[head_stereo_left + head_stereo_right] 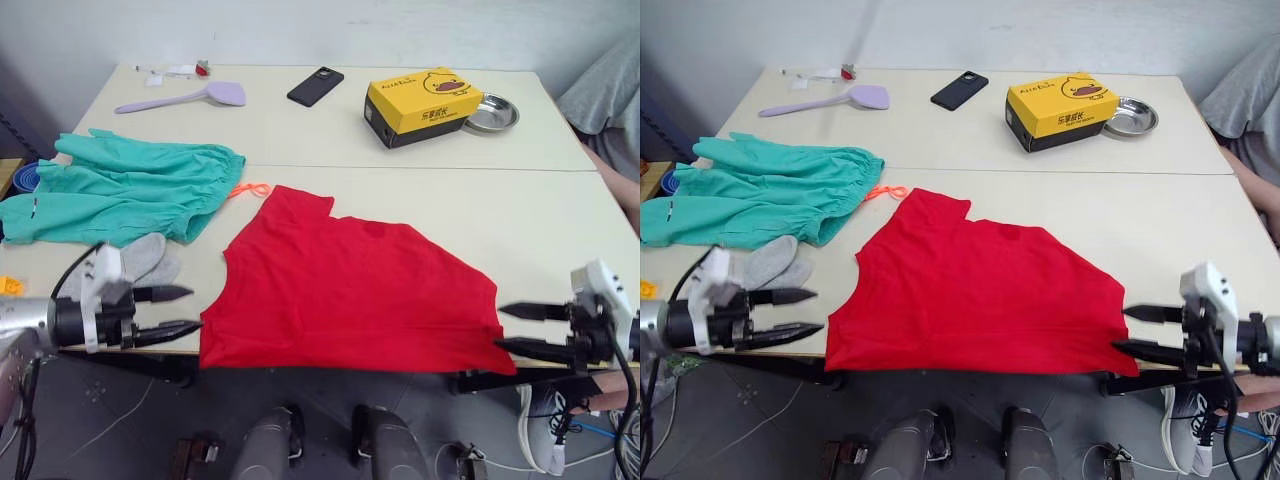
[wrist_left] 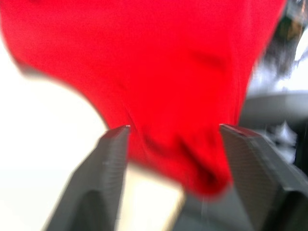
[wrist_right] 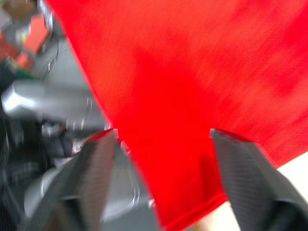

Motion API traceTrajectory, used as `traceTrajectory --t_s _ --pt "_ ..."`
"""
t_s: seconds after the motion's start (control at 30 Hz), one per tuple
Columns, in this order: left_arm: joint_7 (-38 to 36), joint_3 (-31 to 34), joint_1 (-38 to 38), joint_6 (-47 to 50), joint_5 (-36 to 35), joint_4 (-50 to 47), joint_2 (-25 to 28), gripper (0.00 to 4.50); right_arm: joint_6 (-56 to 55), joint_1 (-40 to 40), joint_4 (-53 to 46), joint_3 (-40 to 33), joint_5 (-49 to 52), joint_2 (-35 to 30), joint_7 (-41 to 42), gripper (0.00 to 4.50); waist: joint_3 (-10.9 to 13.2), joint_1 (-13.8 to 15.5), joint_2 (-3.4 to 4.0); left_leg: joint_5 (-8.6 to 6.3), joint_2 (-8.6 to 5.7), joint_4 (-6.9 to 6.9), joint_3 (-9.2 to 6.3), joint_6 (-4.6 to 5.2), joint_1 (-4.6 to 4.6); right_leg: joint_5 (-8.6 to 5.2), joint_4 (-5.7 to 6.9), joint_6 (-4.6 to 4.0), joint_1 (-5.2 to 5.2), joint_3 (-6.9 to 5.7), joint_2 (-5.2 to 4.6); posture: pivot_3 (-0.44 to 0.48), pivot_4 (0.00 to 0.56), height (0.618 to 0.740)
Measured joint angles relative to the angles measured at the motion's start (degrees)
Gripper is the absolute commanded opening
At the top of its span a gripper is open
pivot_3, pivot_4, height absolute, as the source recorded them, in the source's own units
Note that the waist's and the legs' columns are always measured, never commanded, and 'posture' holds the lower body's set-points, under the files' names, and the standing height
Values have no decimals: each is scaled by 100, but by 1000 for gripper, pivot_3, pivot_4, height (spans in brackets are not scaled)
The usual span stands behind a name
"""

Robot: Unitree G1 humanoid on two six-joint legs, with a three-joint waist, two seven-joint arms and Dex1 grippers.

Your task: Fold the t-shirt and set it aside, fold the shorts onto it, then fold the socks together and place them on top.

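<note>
Left gripper [image 1: 180, 310] open at the t-shirt's [image 1: 350, 290] 9 o'clock corner; right gripper [image 1: 515, 330] open at its 3 o'clock corner. T-shirt flat on table [image 1: 540, 210]. Socks [image 1: 145, 258], shorts [image 1: 120, 190] toward 10 o'clock.

T-shirt [image 1: 350, 290] between the two hands: matt red cloth, smooth, few creases. Shorts [image 1: 120, 190] beyond the left hand [image 1: 182, 310]: matt teal cloth, gathered and wrinkled at the waistband, orange cord drawstring [image 1: 250, 190]. Socks [image 1: 150, 258] just beside the left hand: grey knit, soft. Hand fingers: matt black, finely textured. Desk [image 1: 520, 215]: smooth pale laminate, low sheen. Bowl [image 1: 492, 112]: shiny metal. Box [image 1: 425, 108]: glossy yellow card. Phone [image 1: 315, 86]: glossy black.
</note>
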Motion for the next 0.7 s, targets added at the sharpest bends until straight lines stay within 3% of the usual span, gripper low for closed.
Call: traceTrajectory --t_s 0.03,0.13,0.3,0.5,0.67,0.7 --pt "172 -118 -530 251 -20 229 -107 4484 114 -466 295 121 -39 58 -149 4500 0 4 0 3 -2 1 0 -4 0 3 0 3 -2 -3 0 0 150 740" --pt "586 -641 -1710 613 128 869 -518 4484 178 -1678 1118 589 -394 392 -614 4500 0 0 0 19 -4 8 3 -31 -4 8 3 9 0 -5 0 0 150 740" --pt "1102 -1616 -3209 507 1015 2466 -1433 4484 168 -3150 2565 1597 -1216 990 -944 4500 0 -6 -2 29 -1 53 19 -6 -37 7 43 10 -22 -17 20 0 150 740" --pt "1613 -2010 -4583 -200 1906 4426 -2286 4484 18 -4197 3822 1971 -1771 1468 -944 4500 3 -16 -7 25 -1 86 37 15 -41 18 45 31 -17 -43 20 0 150 740" --pt "1831 -2023 -5248 -821 2398 5751 -2595 4484 -45 -4597 4440 2145 -2084 1612 -813 4500 2 -26 -8 20 -1 91 37 10 -40 19 68 31 -20 -43 18 0 150 740" --pt "1855 -2021 -5365 -947 2491 6006 -2652 4496 -56 -4680 4532 2161 -2130 1642 -762 4324 2 -35 -9 21 -1 92 38 11 -40 19 73 32 -20 -44 18 0 150 740"
